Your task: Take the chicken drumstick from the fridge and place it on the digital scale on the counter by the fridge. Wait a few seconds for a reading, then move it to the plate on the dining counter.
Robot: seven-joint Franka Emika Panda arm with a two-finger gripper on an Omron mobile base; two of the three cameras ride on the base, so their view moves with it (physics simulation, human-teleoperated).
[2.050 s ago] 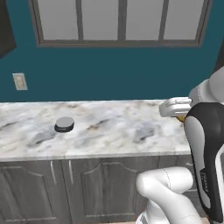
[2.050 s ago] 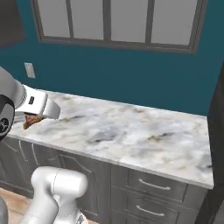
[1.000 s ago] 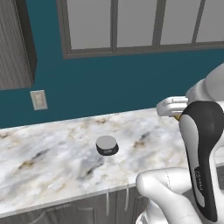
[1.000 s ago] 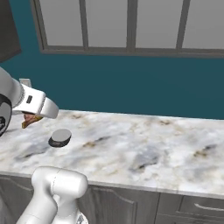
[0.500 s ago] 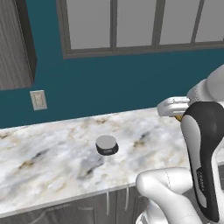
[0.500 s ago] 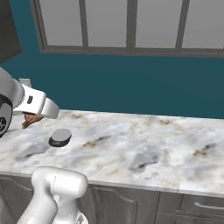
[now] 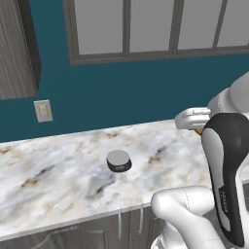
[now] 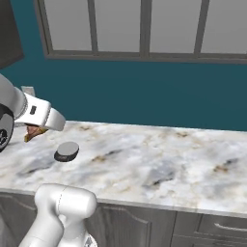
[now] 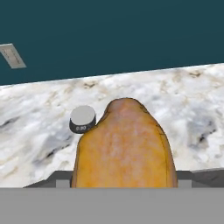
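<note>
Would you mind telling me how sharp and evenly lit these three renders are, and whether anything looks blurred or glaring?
Left base view: flat, even light, with no cast shadow beside the digital scale on the marble counter. Right base view: equally crisp, no glare on the window. Hand view: the chicken drumstick looms large and soft-textured up close, with a mild sheen; the scale's display is too small to read.

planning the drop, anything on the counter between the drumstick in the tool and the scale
Nothing. In the hand view only bare marbled counter lies between the chicken drumstick and the digital scale; the right base view shows the same open stretch.
</note>
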